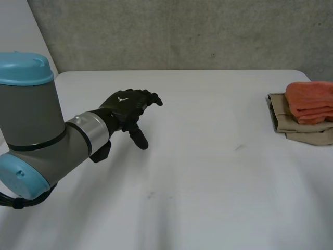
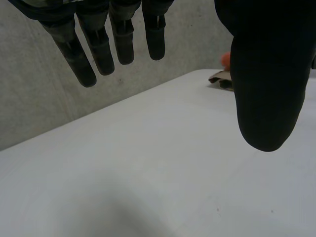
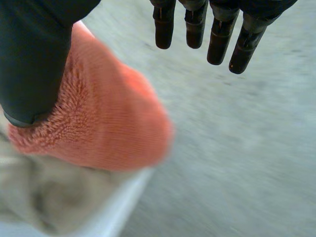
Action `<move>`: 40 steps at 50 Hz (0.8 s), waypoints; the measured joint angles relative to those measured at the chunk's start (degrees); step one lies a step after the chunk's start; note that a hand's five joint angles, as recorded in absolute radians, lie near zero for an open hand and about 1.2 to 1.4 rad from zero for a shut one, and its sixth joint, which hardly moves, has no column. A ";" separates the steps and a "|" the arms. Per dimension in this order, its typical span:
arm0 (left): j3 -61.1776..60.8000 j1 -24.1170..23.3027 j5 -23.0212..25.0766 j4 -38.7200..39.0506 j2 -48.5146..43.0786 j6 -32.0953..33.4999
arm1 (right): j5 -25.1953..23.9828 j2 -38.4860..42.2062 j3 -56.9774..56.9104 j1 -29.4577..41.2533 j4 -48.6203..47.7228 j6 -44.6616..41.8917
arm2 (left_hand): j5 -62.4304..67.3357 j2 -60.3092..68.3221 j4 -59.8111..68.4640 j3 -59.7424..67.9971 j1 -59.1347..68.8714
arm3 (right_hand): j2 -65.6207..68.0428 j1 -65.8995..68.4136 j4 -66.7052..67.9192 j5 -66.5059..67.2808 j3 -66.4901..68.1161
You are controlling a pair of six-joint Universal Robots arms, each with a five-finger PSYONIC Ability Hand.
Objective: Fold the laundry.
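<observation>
A folded orange towel (image 1: 311, 100) lies on top of a folded beige cloth (image 1: 291, 122) at the table's right edge. My left hand (image 1: 127, 104) hovers over the left half of the white table (image 1: 208, 156), well away from that stack, open, with its fingers (image 2: 98, 44) straight and nothing in it. In the right wrist view my right hand (image 3: 34, 59) is just above the orange towel (image 3: 113, 123) and the beige cloth (image 3: 44, 192). Its thumb is over the towel and its fingers (image 3: 217, 39) are straight and held off it, so it is open.
A grey concrete wall (image 1: 182, 31) stands behind the table's far edge. The stack (image 2: 222, 78) shows small beyond my left thumb. The stack lies close to the table's right edge.
</observation>
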 measured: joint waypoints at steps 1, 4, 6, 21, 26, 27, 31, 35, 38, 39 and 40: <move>-0.03 0.02 -0.02 -0.01 0.16 0.01 | 1.46 -0.72 -0.25 0.07 0.44 -0.64 | 0.00 0.00 0.00 0.00 0.00 | 0.00 0.00 0.00 0.00 0.00; -0.28 0.24 -0.30 -0.02 1.50 0.06 | 10.50 -4.35 -2.07 1.31 2.02 -3.08 | -0.19 -0.25 -0.20 -0.10 -0.42 | 0.00 0.00 0.00 0.00 0.00; -0.38 0.39 -0.51 -0.03 2.34 0.07 | 13.71 -5.53 -2.80 2.20 2.32 -3.54 | -0.69 -0.77 -0.65 -1.19 -1.12 | 0.00 0.00 0.00 0.00 0.00; -1.52 4.99 -9.55 3.88 13.82 0.11 | 33.36 -17.97 -2.38 32.42 2.66 12.94 | -3.04 -3.67 -3.51 -3.79 -4.04 | 0.00 0.01 0.00 0.00 0.00; -3.33 6.05 -13.77 5.91 15.86 0.35 | 33.49 -23.20 8.68 38.85 1.87 22.16 | -3.67 -4.77 -4.63 -3.79 -5.06 | 0.00 0.01 0.00 0.00 0.00; -3.62 6.12 -14.17 6.05 15.97 0.39 | 33.69 -23.71 10.20 39.56 1.61 23.00 | -3.67 -4.87 -4.68 -3.79 -5.18 | 0.00 0.01 0.00 0.00 0.00; -5.53 6.36 -15.55 6.49 15.95 0.57 | 37.24 -26.01 18.91 43.58 -1.19 25.65 | -3.67 -5.38 -5.16 -3.79 -6.04 | 0.00 0.01 0.00 0.00 0.00; -6.33 6.37 -15.61 6.46 15.62 0.59 | 40.56 -26.61 22.42 45.30 -2.95 25.06 | -3.67 -5.48 -5.16 -3.79 -6.04 | 0.00 0.01 0.00 0.00 0.00; -6.55 6.36 -15.54 6.44 15.45 0.58 | 41.85 -26.68 23.39 45.78 -3.50 24.50 | -3.67 -5.48 -5.16 -3.79 -6.04 | 0.00 0.01 0.00 0.00 0.00; -6.64 6.37 -15.40 6.44 15.31 0.53 | 43.39 -26.61 24.28 46.19 -4.00 23.63 | -3.67 -5.48 -5.16 -3.79 -6.04 | 0.00 0.01 0.00 0.00 0.00; -6.64 6.37 -15.37 6.45 15.28 0.51 | 43.83 -26.58 24.47 46.26 -4.11 23.35 | -3.67 -5.48 -5.16 -3.79 -6.04 | 0.00 0.01 0.00 0.00 0.00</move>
